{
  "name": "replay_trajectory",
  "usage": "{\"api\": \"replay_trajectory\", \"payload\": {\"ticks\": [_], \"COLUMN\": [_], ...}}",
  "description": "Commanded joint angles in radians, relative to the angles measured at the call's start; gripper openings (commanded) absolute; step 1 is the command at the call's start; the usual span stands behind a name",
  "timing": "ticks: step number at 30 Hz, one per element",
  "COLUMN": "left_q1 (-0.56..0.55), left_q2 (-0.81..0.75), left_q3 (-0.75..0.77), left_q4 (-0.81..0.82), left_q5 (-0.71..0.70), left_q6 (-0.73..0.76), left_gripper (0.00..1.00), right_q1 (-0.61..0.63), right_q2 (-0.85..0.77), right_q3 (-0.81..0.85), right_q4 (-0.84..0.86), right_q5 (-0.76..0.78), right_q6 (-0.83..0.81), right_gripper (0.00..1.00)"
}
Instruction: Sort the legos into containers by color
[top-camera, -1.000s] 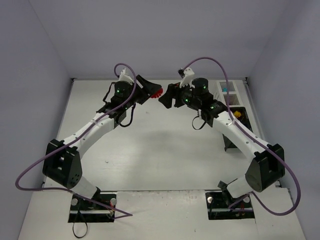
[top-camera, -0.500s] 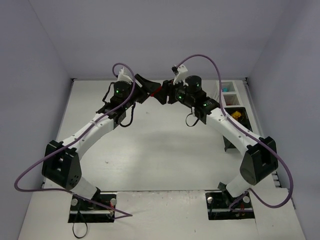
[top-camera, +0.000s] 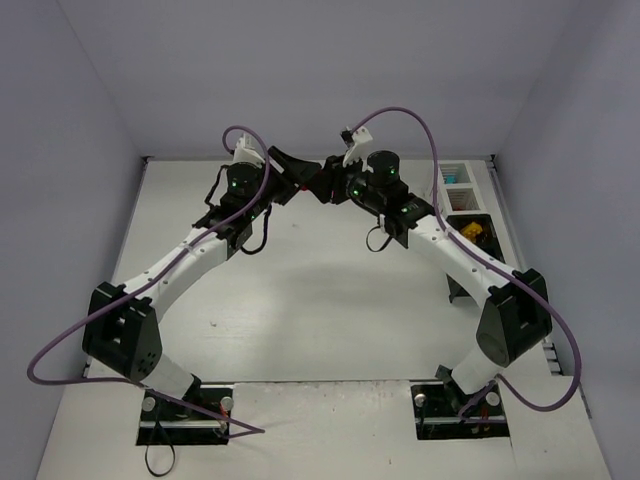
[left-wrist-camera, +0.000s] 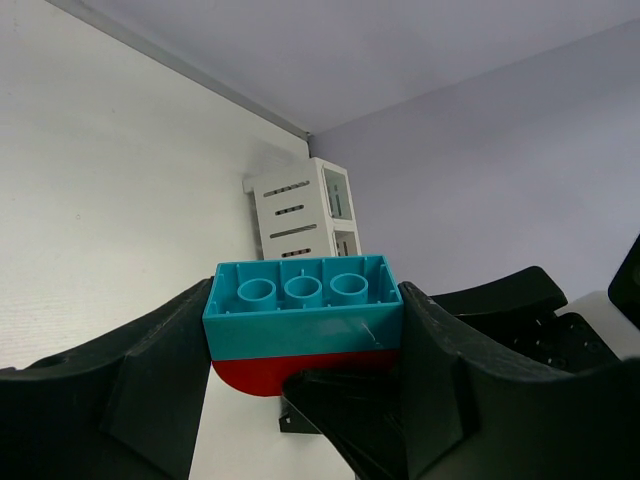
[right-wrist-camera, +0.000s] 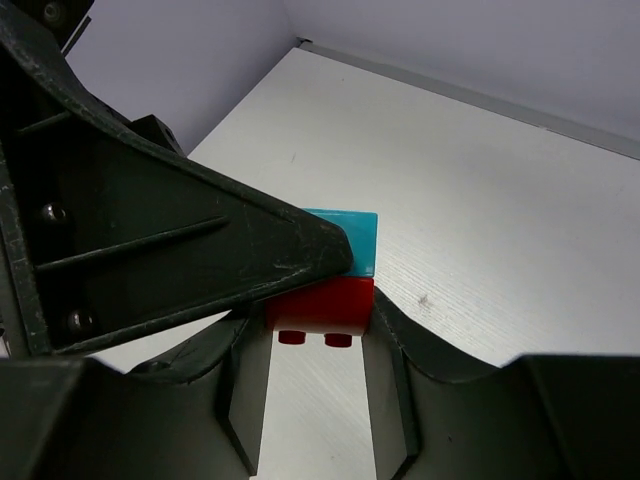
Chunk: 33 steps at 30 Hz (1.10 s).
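- Upper centre of the overhead view, held off the table (top-camera: 320, 300): cyan brick (left-wrist-camera: 303, 318), hollow underside with three round tubes facing the left wrist camera. It is joined flush to a red brick (right-wrist-camera: 320, 303) on its opposite face.
- Red brick: shows a rounded edge below the cyan one in the left wrist view. Two studs show on its lower face at mid-frame of the right wrist view.
- Left gripper (left-wrist-camera: 305, 335): jaws about half open, pressed against the two short ends of the cyan brick and holding it.
- Right gripper (right-wrist-camera: 318, 325): jaws narrow, one finger on each side of the red brick, both appearing to touch it. It is set opposite the left gripper, tip to tip, in the overhead view.
- One broad black finger of the left gripper fills the left half of the right wrist view and covers part of the cyan brick.
- White slatted container (left-wrist-camera: 300, 212): upper middle of the left wrist view, beyond the bricks. It sits at the upper right of the overhead frame, with a cyan patch inside.
- Black container (top-camera: 470, 215): just below the white one in the overhead frame, with a yellow lego (top-camera: 476, 230) inside.
- Purple cables (top-camera: 405, 113): one looping above each wrist.
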<state>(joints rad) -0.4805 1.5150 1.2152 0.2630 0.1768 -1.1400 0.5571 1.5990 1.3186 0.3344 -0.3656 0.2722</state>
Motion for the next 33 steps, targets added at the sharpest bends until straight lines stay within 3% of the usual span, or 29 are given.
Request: {"api": "replay_trajectory", "payload": {"ticks": [1, 2, 4, 5, 8, 9, 18, 23, 27, 33], "left_q1": [-0.009, -0.010, -0.010, -0.010, -0.009, -0.007, -0.004, -0.006, -0.006, -0.007], "left_q2": [-0.056, -0.061, -0.064, -0.068, -0.075, -0.075, -0.073, -0.062, -0.064, -0.062], "left_q3": [0.012, 0.012, 0.015, 0.015, 0.026, 0.029, 0.035, 0.037, 0.027, 0.027], "left_q4": [0.076, 0.076, 0.068, 0.052, 0.022, 0.018, 0.012, 0.016, 0.013, 0.015], "left_q5": [0.003, 0.004, 0.001, -0.003, -0.022, -0.028, -0.068, -0.063, -0.065, -0.065], "left_q6": [-0.012, -0.012, -0.004, 0.000, 0.013, 0.013, 0.006, 0.002, 0.002, 0.008], "left_gripper": [0.05, 0.10, 0.23, 0.41, 0.58, 0.60, 0.73, 0.73, 0.68, 0.51], "right_q1": [0.004, 0.004, 0.004, 0.004, 0.004, 0.004, 0.009, 0.015, 0.017, 0.020], "right_q2": [-0.030, -0.030, -0.034, -0.037, -0.056, -0.062, -0.093, -0.097, -0.099, -0.097], "right_q3": [0.011, 0.010, 0.002, -0.001, -0.028, -0.042, -0.071, -0.076, -0.075, -0.071], "right_q4": [0.150, 0.147, 0.137, 0.132, 0.127, 0.123, 0.095, 0.095, 0.095, 0.094], "right_q5": [0.024, 0.025, 0.025, 0.025, 0.021, 0.019, 0.004, 0.002, 0.001, -0.016], "right_q6": [-0.013, -0.019, -0.028, -0.033, -0.053, -0.060, -0.088, -0.090, -0.090, -0.091], "right_gripper": [0.16, 0.06, 0.00, 0.00, 0.00, 0.00, 0.00, 0.00, 0.00, 0.00]}}
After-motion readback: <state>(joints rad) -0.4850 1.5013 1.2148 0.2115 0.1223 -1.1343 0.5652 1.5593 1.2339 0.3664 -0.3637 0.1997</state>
